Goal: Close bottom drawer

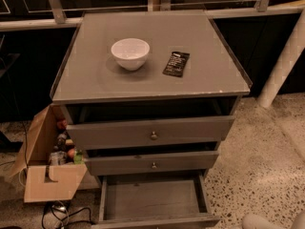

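Observation:
The grey cabinet [152,87] has three drawers. The bottom drawer [152,199] is pulled far out, and its plain grey inside shows empty. Its front panel [157,222] lies at the lower frame edge, with the knob out of view. The middle drawer [152,163] and the top drawer [150,131] stand slightly open, each with a small brass knob. A pale rounded part of my gripper [269,222] shows at the bottom right corner, to the right of the bottom drawer's front and apart from it.
A white bowl [130,53] and a dark snack packet [176,63] lie on the cabinet top. An open cardboard box [50,175] with bottles stands on the floor at the left, with cables [62,211] below it. A white post [286,56] stands at the right.

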Available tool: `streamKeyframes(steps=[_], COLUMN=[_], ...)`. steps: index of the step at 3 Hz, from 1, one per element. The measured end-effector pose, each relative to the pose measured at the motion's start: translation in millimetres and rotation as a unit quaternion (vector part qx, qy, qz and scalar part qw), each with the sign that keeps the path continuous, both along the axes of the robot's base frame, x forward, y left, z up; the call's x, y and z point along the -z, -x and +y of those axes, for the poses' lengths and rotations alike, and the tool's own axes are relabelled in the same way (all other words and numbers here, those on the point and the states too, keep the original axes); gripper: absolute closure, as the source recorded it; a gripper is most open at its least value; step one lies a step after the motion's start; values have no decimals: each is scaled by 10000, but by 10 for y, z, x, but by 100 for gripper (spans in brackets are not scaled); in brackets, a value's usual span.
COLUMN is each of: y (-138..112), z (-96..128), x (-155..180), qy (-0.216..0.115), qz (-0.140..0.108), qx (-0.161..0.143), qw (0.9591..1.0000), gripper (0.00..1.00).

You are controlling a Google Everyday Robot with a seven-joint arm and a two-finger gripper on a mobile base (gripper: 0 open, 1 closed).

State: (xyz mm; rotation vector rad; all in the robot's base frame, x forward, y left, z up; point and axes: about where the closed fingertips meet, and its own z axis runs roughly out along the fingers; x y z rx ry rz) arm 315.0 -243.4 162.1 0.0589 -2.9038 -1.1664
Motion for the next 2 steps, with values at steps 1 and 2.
streamKeyframes(steps=[1,2], y=[-149,-365], z=[164,477], x=[106,-57], qy=[-53,-231], qz=[10,-155], qx=[36,60], qw=[10000,9996], gripper=[100,100])
